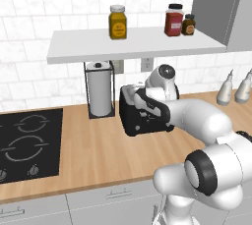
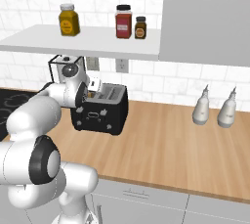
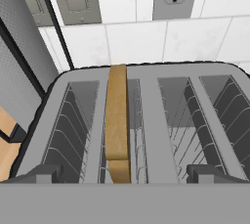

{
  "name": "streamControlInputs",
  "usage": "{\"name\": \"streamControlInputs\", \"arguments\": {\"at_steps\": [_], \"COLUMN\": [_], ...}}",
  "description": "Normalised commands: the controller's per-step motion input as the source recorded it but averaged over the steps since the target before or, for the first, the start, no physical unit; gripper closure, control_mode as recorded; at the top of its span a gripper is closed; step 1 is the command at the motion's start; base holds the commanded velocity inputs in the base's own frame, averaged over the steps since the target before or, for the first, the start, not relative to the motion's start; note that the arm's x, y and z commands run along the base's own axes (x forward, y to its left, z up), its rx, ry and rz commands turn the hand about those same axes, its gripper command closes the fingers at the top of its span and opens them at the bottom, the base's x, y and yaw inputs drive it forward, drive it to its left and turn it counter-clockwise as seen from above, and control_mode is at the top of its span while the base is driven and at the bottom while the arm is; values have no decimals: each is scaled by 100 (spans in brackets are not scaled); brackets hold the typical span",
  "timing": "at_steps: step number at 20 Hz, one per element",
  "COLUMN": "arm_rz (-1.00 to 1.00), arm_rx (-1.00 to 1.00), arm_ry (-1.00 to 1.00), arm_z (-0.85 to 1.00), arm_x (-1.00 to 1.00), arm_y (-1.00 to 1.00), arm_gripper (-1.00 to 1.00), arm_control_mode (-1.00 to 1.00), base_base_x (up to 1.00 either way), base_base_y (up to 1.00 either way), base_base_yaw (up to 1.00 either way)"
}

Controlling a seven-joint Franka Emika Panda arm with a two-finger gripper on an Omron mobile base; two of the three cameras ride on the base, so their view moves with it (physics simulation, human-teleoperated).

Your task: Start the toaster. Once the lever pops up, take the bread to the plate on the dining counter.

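I hang my two-finger claw (image 3: 124, 171) just above the black boxy toaster with the silver top (image 2: 100, 109), which stands on the long wood-topped counter (image 1: 98, 155) against the white tiled wall, to the right of the paper-towel roll in its black wire stand (image 1: 100, 89). My fingers are spread wide and pinch nothing; their dark tips (image 3: 41, 173) sit at the near edge of the toaster, one on each side.

The thin tan-brown bread slice with the darker crust (image 3: 116, 120) stands on edge in the second slot from the left, directly below and slightly left of the midpoint of my claw. Its long edge runs from near to far, along the slot, so my finger line crosses it squarely. The other slots look empty, with only wire guides inside.

I judge that the bread rides high enough to show its top edge, so the lever is probably up; whether toasting is finished or not yet started I cannot tell. The lever itself is hidden from me. If lifting comes next, I need to shift a little left and descend straight down over the slice
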Motion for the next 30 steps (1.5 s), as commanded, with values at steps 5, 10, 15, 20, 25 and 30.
{"name": "streamControlInputs", "arguments": {"at_steps": [5,10,15,20,25,30], "arm_rz": [0,0,0,0,0,0], "arm_rx": [0,0,0,0,0,0], "arm_ry": [0,0,0,0,0,0], "arm_z": [0,0,0,0,0,0], "arm_x": [0,0,0,0,1,11], "arm_y": [0,0,0,0,0,3], "arm_gripper": [-100,-100,-100,-100,-100,-100], "arm_control_mode": [-100,-100,-100,-100,-100,-100], "base_base_x": [0,0,0,0,0,0], "base_base_y": [0,0,0,0,0,0], "base_base_yaw": [0,0,0,0,0,0]}}
